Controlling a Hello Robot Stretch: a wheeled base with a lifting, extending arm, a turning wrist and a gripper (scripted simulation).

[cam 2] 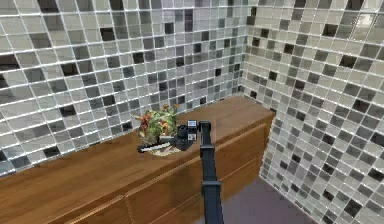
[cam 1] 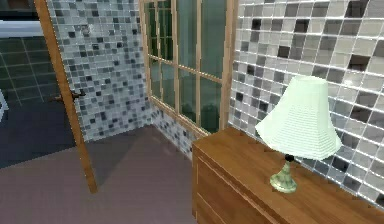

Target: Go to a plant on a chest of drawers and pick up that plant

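Wooden chest (cam 2: 80, 172): lies beneath my gripper (cam 2: 147, 149), running along the tiled wall.
Plant (cam 2: 158, 122): stands on the chest, just beyond my fingers (cam 2: 160, 146).
Gripper: I cannot tell whether I hold anything, or how my fingers stand.

No readable text, label, number or sign (tiled walls (cam 2: 80, 60) unmarked)

The dark gripper (cam 2: 152, 147) hides the base of the leafy red-flowered plant (cam 2: 158, 122) (held or not, unclear). The brown wooden chest (cam 2: 90, 178) runs off left.
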